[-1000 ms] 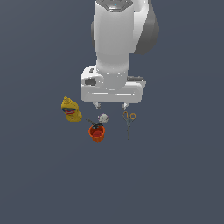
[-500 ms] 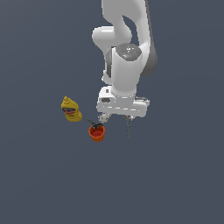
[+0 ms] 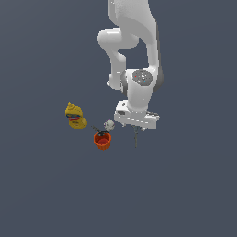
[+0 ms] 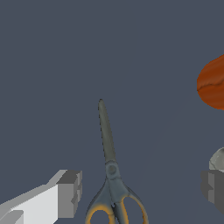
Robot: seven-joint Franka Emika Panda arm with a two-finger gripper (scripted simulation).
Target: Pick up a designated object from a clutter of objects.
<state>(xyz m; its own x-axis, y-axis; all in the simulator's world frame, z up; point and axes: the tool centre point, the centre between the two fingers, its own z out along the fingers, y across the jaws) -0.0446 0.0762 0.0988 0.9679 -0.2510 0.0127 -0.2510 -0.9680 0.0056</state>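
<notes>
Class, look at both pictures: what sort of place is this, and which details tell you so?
Most likely a simulated test scene, not a real room: a flat, featureless grey floor, one white arm whose tool hangs open over the scissors, and a few loose items such as an orange cup.

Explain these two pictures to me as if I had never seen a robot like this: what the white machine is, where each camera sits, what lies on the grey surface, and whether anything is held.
The white machine is a simulated robot arm. The exterior view comes from a camera off the arm. The other comes from a camera on the wrist, looking down past the gripper; the two grey blocks are its fingers, standing apart.

On the surface lie the scissors with orange-yellow handles and closed grey blades, an orange cup, a yellow bottle-like object and a small white-and-black piece.

Nothing is held. The wrist view shows the scissors' pivot and handles between the open fingers, which do not touch them. In the exterior view only the blades stick out from under the hand.
</notes>
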